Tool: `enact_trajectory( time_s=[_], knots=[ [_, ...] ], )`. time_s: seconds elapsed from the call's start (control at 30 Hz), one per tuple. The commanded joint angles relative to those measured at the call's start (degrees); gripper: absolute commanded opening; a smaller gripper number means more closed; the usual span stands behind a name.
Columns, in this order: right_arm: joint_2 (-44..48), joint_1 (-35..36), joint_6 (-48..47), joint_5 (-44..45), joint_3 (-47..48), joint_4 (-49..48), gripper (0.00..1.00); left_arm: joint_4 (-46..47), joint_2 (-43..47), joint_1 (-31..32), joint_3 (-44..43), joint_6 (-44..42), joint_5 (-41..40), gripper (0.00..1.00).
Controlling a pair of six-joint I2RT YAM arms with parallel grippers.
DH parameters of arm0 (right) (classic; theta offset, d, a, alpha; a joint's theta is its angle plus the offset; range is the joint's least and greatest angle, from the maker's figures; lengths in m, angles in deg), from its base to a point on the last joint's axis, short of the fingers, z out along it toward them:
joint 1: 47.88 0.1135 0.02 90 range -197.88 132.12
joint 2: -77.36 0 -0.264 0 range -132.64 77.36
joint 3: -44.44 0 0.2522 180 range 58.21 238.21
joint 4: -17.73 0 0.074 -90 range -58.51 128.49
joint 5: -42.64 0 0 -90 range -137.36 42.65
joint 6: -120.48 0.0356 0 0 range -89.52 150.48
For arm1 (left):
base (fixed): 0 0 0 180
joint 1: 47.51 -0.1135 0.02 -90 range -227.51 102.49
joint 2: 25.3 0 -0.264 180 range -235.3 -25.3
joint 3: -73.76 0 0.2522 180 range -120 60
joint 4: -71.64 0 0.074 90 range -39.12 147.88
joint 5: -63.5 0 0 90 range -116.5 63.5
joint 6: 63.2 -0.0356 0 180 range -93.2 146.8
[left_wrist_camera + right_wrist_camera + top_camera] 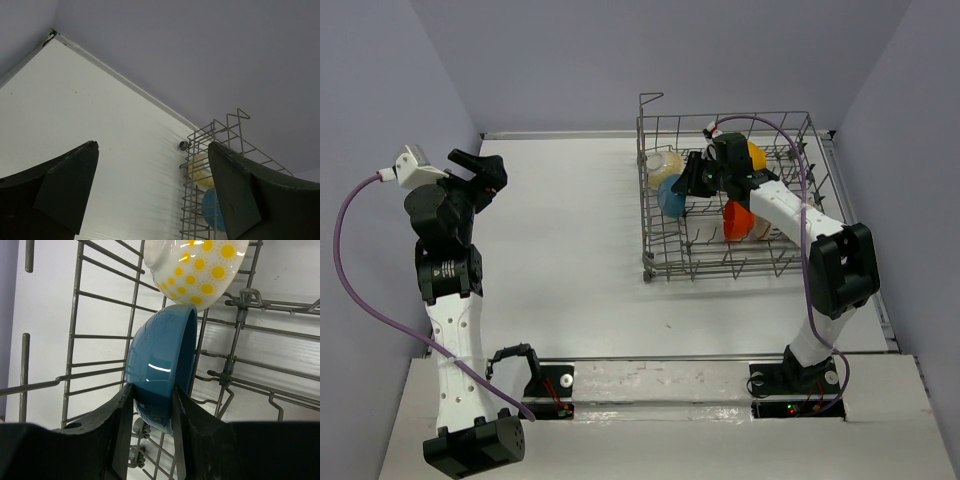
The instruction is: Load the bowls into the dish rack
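Observation:
The dish rack (pixel 660 262) stands at the back right of the table. My right gripper (pixel 688 185) reaches into its left half, and in the right wrist view the right gripper (pixel 151 390) is shut on the blue bowl (pixel 160 365), which stands on edge between the wires. The flower-patterned white bowl (pixel 200 265) leans just behind it. An orange-red bowl (pixel 736 220) and a yellow bowl (pixel 757 155) sit further right in the rack. My left gripper (pixel 485 172) hangs open above the table's far left, holding nothing.
In the left wrist view, the rack's left wall (pixel 200 140) shows the flower bowl (pixel 200 172) and the blue bowl (pixel 212 210) behind it. Grey walls enclose the table on three sides. A purple cable arches over the rack.

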Motion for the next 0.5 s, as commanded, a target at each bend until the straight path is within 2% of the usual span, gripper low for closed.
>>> enact_trajectory(
  time_s=[0.0,0.47],
  knots=[
    [-1.65,-2.25,-9.26,17.17,-3.51,12.61,0.36,3.51,0.68,-0.17,-0.15,0.23,1.11,0.99],
    [-0.86,-1.72,-10.49,21.83,-4.22,16.48,0.4,3.42,0.76,-0.26,-0.24,0.23,1.11,0.99]
  ],
)
